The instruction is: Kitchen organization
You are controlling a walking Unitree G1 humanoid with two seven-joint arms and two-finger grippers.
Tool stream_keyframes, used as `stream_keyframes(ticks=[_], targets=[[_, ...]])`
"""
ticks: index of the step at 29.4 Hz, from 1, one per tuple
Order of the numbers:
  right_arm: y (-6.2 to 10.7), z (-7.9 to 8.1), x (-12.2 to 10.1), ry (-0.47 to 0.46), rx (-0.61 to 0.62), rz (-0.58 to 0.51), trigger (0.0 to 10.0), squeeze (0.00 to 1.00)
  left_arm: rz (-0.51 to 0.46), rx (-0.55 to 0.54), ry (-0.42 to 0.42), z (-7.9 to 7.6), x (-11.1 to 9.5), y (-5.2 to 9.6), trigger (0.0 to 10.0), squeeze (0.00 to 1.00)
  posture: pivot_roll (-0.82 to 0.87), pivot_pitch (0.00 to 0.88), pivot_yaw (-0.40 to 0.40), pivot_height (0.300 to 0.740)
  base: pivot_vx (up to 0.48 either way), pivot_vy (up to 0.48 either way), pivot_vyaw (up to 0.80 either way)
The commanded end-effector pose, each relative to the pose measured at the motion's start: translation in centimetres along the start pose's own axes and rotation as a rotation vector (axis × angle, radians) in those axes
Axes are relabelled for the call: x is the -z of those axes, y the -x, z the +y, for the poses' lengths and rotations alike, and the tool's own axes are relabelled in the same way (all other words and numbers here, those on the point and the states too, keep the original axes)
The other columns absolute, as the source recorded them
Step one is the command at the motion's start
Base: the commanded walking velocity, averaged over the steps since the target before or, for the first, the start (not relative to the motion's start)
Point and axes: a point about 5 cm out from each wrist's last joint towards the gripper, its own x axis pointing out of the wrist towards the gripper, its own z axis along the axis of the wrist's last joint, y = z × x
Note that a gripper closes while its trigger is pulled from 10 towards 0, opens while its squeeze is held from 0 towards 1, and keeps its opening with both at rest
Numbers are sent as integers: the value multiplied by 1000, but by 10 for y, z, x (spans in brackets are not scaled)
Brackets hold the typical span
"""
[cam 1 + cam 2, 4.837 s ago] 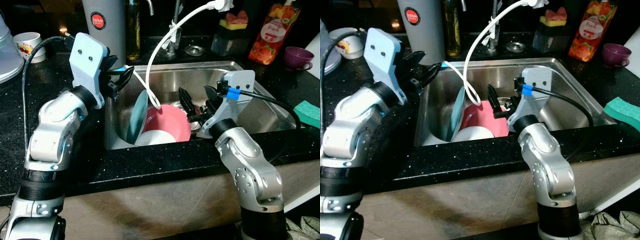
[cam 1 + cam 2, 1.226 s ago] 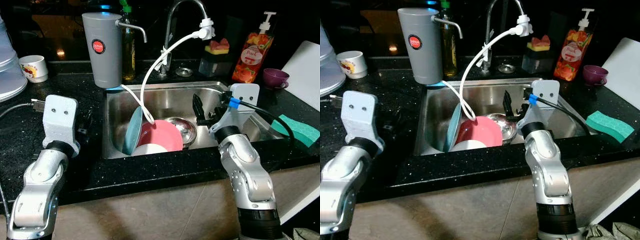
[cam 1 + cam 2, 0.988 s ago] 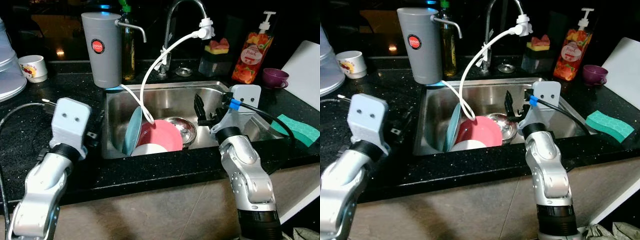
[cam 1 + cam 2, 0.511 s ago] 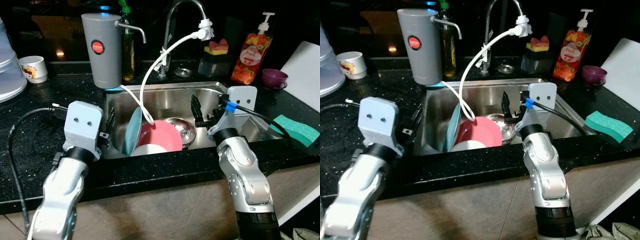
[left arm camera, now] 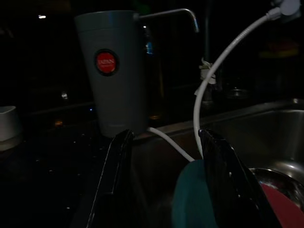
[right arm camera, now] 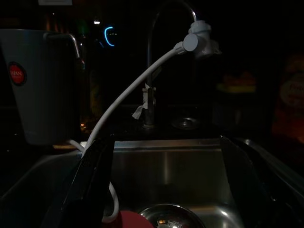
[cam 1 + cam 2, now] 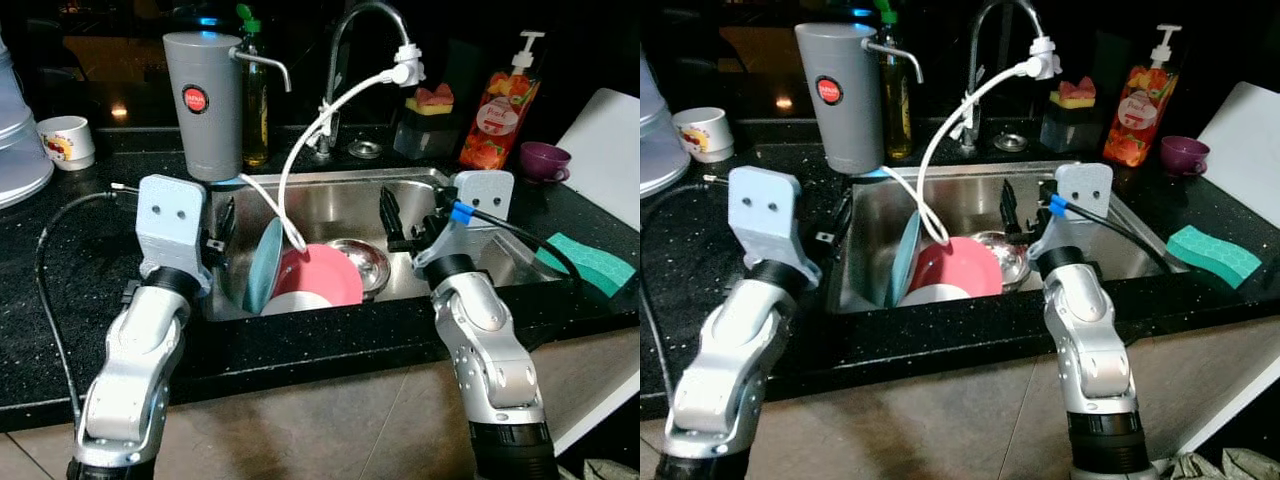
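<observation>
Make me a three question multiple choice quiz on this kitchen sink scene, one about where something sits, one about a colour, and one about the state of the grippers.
1. Where is the pink plate?
A. In the sink
B. On the counter by the mug
C. In the left gripper

2. What colour is the sponge on the counter to the robot's right?
A. Yellow
B. Green
C. White

3. How do the two grippers stand?
A. Both shut on dishes
B. Left shut on the hose
C. Both open, holding nothing

Answers:
1 A, the plate leans in the basin beside the teal plate.
2 B, it is green against the black counter.
3 C, the left gripper and right gripper have spread fingers above the sink, with nothing between them.
</observation>
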Motion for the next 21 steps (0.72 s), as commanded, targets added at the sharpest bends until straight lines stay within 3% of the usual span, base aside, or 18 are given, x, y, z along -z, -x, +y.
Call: stream_keyframes(ticks=[1,3,7,21], targets=[[0,-3,2,-6,10,0,10000,0,8,-5,-6,2,1,-2,10000,0,80,92,-53,740,0,0,0],[0,-3,2,-8,13,0,10000,0,24,20,-56,-3,5,0,10000,0,80,93,-52,740,0,0,0],[0,-2,2,-11,13,1,10000,0,33,39,-42,-8,6,1,10000,0,80,90,-51,740,0,0,0],[-2,-1,1,-6,2,-3,10000,0,60,-10,-79,1,13,-2,10000,0,75,74,-56,740,0,0,0]])
